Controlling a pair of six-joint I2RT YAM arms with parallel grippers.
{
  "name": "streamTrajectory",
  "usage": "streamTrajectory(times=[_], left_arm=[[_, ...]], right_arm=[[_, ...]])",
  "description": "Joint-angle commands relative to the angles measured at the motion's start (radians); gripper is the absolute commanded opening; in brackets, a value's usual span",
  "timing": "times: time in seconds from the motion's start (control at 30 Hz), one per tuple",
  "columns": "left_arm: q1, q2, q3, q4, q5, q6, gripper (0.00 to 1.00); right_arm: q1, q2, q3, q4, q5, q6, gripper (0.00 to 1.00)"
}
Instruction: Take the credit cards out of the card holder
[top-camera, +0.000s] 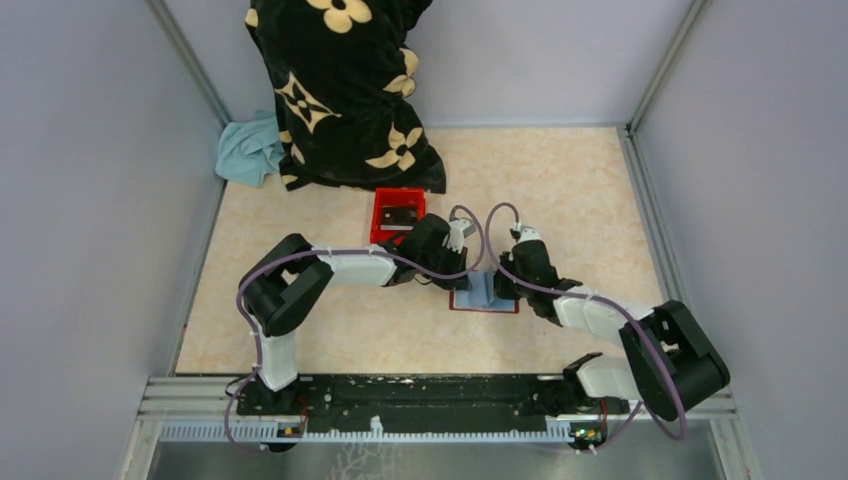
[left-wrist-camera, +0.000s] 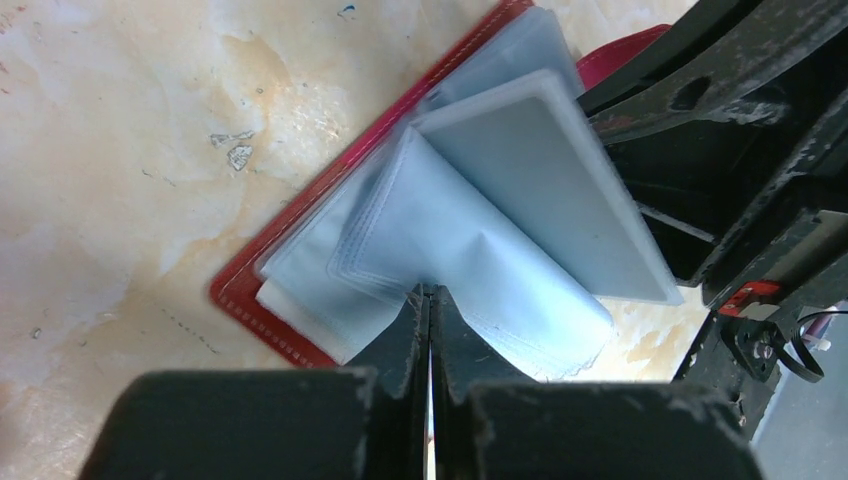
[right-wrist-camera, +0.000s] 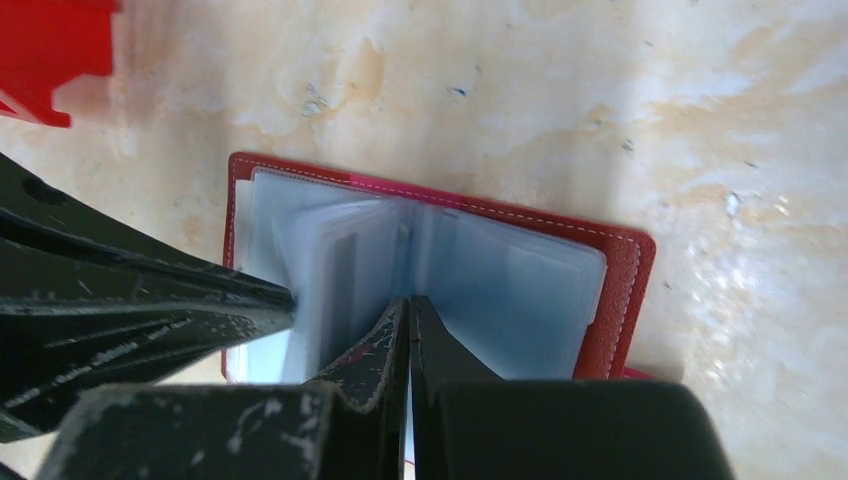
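Note:
The dark red card holder (top-camera: 460, 303) lies open on the table between both arms. Pale blue-grey plastic sleeves fan up from its spine (right-wrist-camera: 500, 290). My left gripper (left-wrist-camera: 431, 292) is shut, its tips pushed into a puckered sleeve on the holder's left half; whether the sleeve is pinched does not show. My right gripper (right-wrist-camera: 409, 300) is also shut, its tips resting at the fold between the leaves. In the top view the left gripper (top-camera: 463, 282) and right gripper (top-camera: 503, 288) meet over the holder.
A bright red plastic box (top-camera: 397, 215) stands just behind the holder, its corner (right-wrist-camera: 45, 50) showing in the right wrist view. A black floral cloth (top-camera: 345, 90) and a teal cloth (top-camera: 248, 150) lie at the back left. Grey walls enclose the table.

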Motion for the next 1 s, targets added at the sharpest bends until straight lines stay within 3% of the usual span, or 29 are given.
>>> streamTrajectory(times=[0.0,0.37,0.7,0.97], left_arm=[[-0.005,0.007,-0.009,0.016,0.015,0.003,0.00],[-0.004,0.015,-0.003,-0.001,-0.013,0.007,0.00],[0.007,-0.008,-0.004,-0.030,-0.085,0.023,0.00],[0.009,-0.094,-0.084,0.063,-0.122,0.028,0.00]], right_arm=[[0.009,-0.102,0.030,-0.141,0.088,-0.041,0.00],[-0.031,-0.293,0.104,-0.316,0.175,-0.085,0.12],[-0.030,-0.298,0.057,-0.273,0.101,-0.056,0.28],[-0.031,-0.297,0.045,-0.255,0.073,-0.048,0.29]])
